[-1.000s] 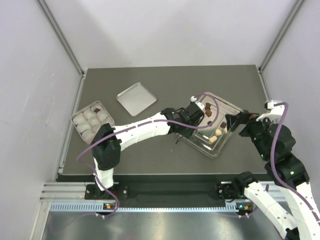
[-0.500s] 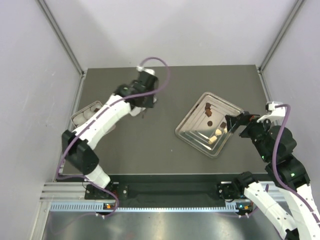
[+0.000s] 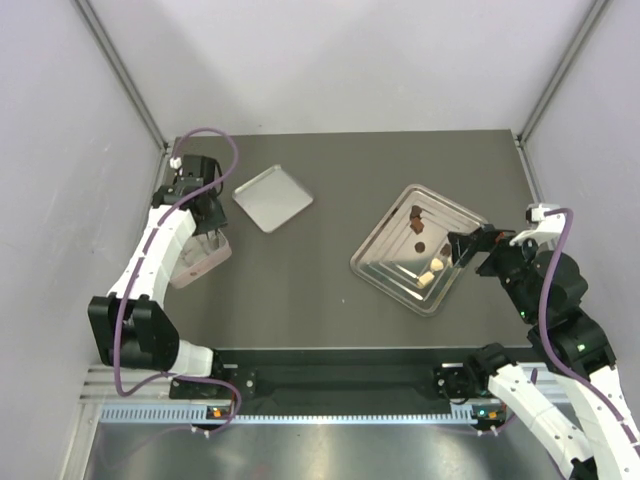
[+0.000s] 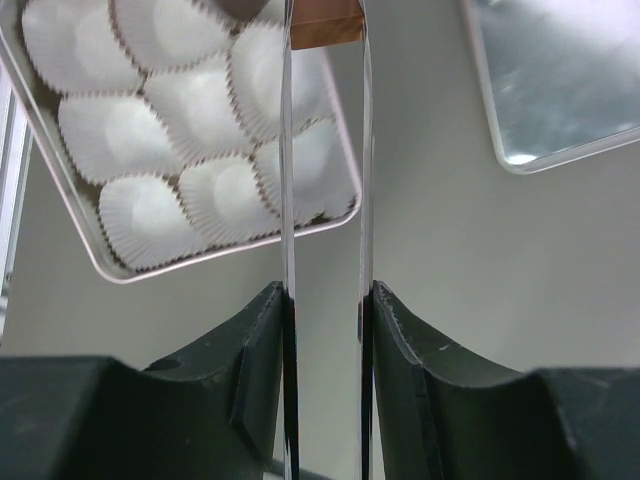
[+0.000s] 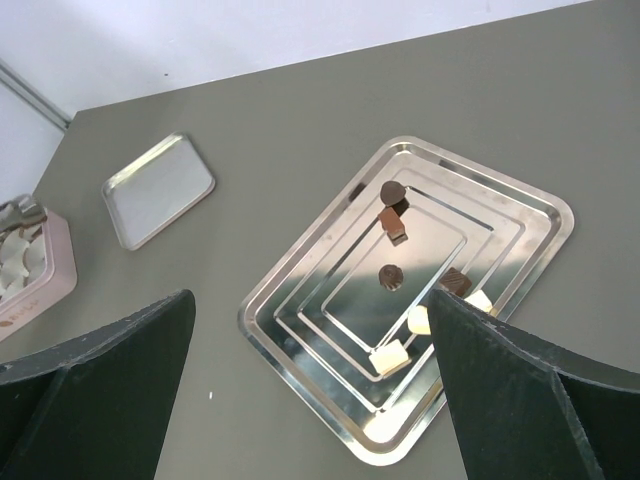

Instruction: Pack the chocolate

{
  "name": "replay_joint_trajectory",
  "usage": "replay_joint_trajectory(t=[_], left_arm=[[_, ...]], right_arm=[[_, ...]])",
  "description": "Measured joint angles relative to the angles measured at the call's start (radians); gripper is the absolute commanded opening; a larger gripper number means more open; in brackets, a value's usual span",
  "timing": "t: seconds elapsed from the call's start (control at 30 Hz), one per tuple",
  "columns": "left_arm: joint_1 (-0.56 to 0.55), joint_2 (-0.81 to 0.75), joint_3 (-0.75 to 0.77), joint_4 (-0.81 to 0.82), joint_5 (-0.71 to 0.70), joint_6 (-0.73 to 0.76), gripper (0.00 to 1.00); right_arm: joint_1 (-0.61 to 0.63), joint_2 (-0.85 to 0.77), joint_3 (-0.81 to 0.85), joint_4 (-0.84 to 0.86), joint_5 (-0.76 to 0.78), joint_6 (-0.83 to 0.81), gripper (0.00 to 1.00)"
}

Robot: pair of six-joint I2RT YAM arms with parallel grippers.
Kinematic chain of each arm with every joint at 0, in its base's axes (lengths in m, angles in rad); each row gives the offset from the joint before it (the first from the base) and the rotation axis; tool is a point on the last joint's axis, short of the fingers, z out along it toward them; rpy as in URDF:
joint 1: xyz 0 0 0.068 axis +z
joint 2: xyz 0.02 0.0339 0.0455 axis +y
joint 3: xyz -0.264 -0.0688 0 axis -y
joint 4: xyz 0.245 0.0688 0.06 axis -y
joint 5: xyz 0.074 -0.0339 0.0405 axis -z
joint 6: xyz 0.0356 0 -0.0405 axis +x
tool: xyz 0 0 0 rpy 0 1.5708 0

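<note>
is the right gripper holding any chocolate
No, the right gripper stands wide open with nothing between its fingers, and the chocolate pieces lie loose on the metal tray.

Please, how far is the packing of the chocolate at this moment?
Done: almost nothing; most paper cups visible in the box look empty. In hand: the left gripper holds one brown chocolate over the box. Left: about seven pieces on the metal tray; the lid lies aside. The right gripper is open.
</note>
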Motion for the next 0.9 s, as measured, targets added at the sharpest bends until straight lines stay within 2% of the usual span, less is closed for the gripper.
replay_joint_trajectory(t=[0.5, 0.9], left_arm=[[0.032, -0.005, -0.075, 0.027, -0.005, 0.000, 0.40], [0.037, -0.082, -0.090, 0.029, -0.024, 0.000, 0.40]], right_arm=[[0.000, 0.003, 0.000, 0.001, -0.002, -0.002, 1.00], [0.000, 0.012, -0.006, 0.007, -0.006, 0.000, 1.00]])
